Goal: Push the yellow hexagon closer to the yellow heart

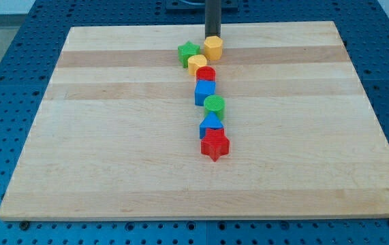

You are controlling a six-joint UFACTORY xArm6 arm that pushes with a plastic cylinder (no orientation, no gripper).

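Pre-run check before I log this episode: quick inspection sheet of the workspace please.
Surface: wooden board, flat, on a blue perforated base.
Job's things: yellow hexagon near the view's top; yellow heart just below-left of it, apparently touching.
Clutter: green star, red cylinder, blue cube, green cylinder, blue triangle, red star, strung in a column down the board.
Grippers: one; my tip sits directly behind the yellow hexagon.
Cables: nothing seen.
Surroundings: a grey surface at the top left and a red object at the top right, beyond the base.
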